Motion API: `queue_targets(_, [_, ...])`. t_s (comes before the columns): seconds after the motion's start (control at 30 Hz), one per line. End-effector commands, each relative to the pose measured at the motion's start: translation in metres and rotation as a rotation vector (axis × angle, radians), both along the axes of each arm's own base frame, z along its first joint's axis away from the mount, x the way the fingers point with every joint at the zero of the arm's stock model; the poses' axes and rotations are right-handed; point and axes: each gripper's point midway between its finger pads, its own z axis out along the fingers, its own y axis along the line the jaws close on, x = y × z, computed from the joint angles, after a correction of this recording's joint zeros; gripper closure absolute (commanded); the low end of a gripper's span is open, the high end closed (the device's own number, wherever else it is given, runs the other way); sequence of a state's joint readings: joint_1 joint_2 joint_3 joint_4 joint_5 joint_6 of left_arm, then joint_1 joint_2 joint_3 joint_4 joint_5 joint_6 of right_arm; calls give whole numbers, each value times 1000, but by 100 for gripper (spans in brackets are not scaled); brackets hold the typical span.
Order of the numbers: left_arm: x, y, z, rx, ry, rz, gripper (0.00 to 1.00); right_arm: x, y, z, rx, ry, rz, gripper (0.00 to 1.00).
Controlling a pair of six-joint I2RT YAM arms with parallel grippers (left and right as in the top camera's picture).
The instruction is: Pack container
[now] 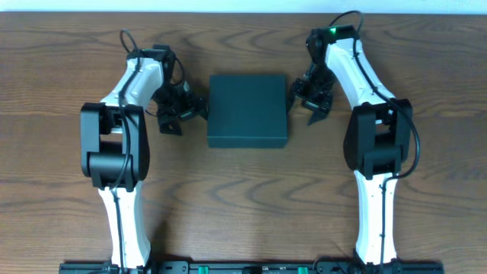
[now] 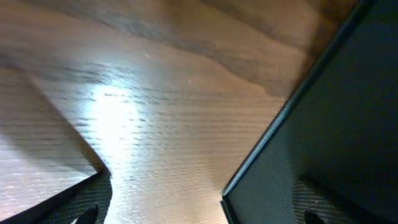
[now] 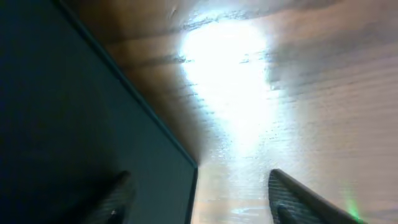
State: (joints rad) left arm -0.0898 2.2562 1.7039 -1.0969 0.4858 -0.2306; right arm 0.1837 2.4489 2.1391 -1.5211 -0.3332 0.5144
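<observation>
Two grippers are stationed at the container [image 1: 248, 106], a dark, matte square box that lies shut near the middle of the table [image 1: 243, 198], between the arms. The left gripper [image 1: 185, 116] is set at its left edge and the right gripper [image 1: 305, 100] at its right edge. Both pairs of jaws are spread, and in each wrist view one jaw is seen over the dark box and the other over bare wood, so that an edge of the box is straddled; whether anything is touched cannot be told.

The box is judged to be light and fairly stiff cardboard (though its walls would probably give under a hard squeeze), and its matte skin should offer fair friction. It is best taken at a rim or at the free edge of the flap, not across its full width, which seems too broad for one gripper. Being light, it may be pushed along the smooth wood if it is pressed from one side only.

Nothing besides the arms is seen near the box, and no goods for packing are in view.
</observation>
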Motion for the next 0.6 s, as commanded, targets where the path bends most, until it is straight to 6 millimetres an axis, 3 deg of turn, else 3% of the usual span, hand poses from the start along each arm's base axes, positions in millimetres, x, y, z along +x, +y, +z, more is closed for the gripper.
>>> queue_targets(0.0, [-1,-28,11,-50,-27,-37,5,-6,47,21,155,-1,1,16])
queue_targets(0.2, [2,-17,10,-34,-30,-17,5,-1,31,22,157,4,-41,14])
queue_targets(0.47, [-7,-20,11,-35,9,-24,5,-20,18,24,88,89,-46,17])
queue_targets(0.57, [-10,-12,8,18,13,-34,5,-24,7,22,28,101,-36,16])
